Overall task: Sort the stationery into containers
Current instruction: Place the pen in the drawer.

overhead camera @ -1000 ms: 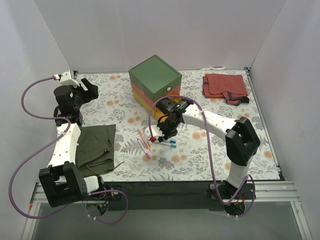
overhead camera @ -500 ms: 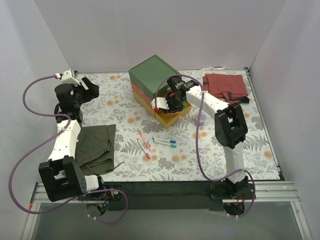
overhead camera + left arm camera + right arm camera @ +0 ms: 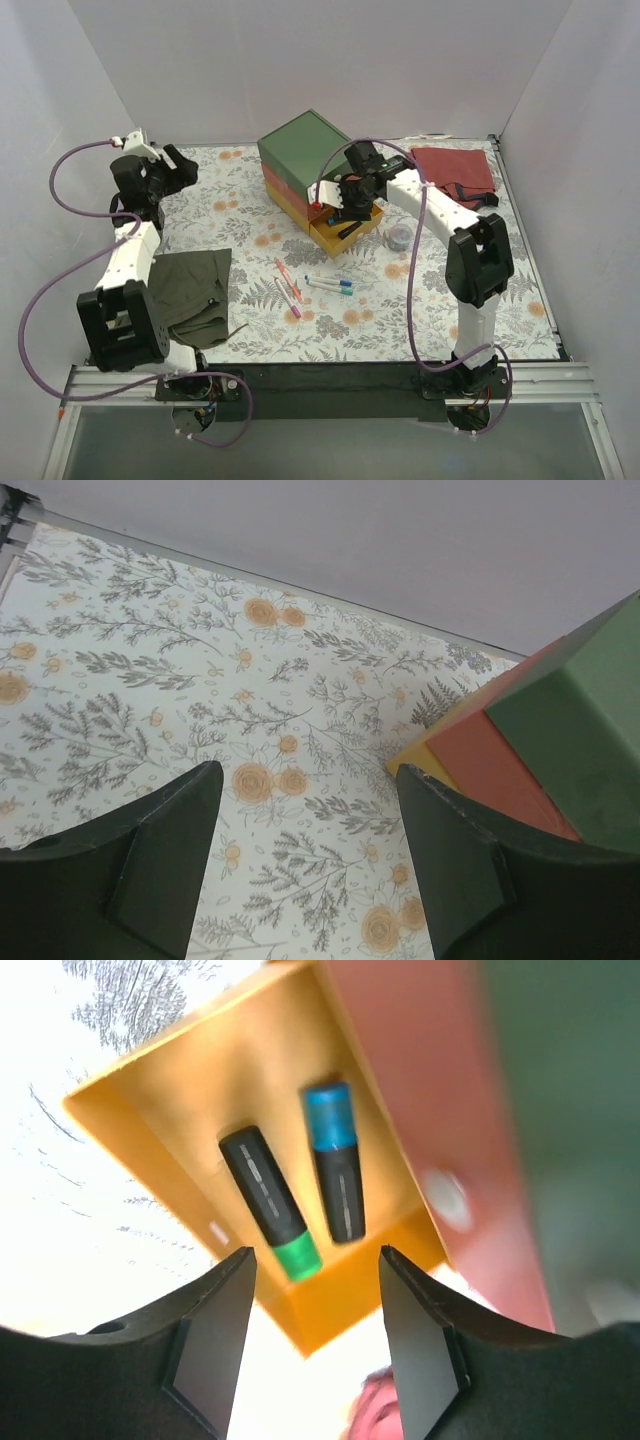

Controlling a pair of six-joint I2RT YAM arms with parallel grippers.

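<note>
The stacked drawer box (image 3: 310,160) has green on top, red in the middle and yellow at the bottom. The yellow drawer (image 3: 330,240) is pulled out. In the right wrist view it (image 3: 200,1090) holds two black highlighters, one green-capped (image 3: 268,1200) and one blue-capped (image 3: 335,1170). My right gripper (image 3: 350,208) hovers over that drawer, open and empty (image 3: 315,1305). Red and pink pens (image 3: 288,283) and two white pens (image 3: 330,285) lie on the table in front. A small round grey piece (image 3: 398,237) lies to the right of the drawer. My left gripper (image 3: 178,170) is open and empty at the far left (image 3: 310,810).
An olive cloth (image 3: 190,285) lies by the left arm. A red cloth (image 3: 450,172) lies at the back right. Purple cables (image 3: 60,180) loop off both arms. The box also shows in the left wrist view (image 3: 560,740). White walls close in the table.
My right gripper has risen from the pens on the table and moved back over the open yellow drawer. The grey piece now shows beside the arm. The left arm has turned slightly.
</note>
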